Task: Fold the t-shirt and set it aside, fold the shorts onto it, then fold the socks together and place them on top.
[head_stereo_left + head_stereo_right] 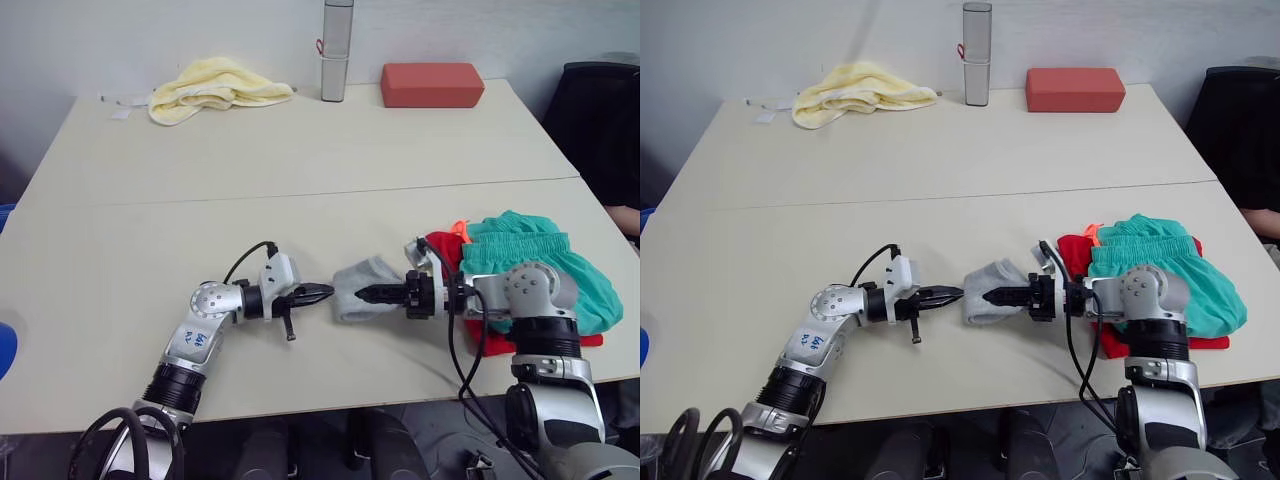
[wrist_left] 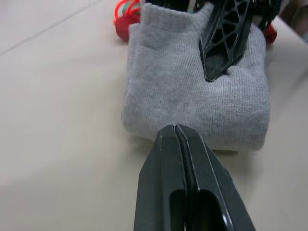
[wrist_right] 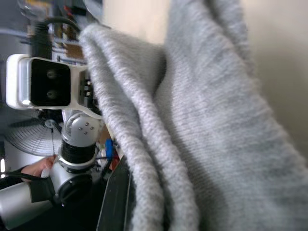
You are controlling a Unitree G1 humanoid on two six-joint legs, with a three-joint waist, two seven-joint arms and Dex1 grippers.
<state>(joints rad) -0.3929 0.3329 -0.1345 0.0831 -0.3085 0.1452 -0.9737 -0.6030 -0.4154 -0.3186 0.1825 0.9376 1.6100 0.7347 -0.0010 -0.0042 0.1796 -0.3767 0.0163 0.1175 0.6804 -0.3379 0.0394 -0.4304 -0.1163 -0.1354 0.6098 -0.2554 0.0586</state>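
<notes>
fingers of your right gripper (image 1: 362,294) pinch the socks (image 1: 362,289) at frame centre; left gripper (image 1: 322,293) is closed, empty; lift them squarely onto the shorts (image 1: 535,252).

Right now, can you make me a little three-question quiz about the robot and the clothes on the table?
1. True or false: the teal shorts lie on top of the red t-shirt.
2. Which gripper rests on the folded grey socks: left or right?
3. What stands between the yellow towel and the brick-red block at the table's far edge?

Key: 1 true. 2 right. 3 a tall clear container.
</notes>
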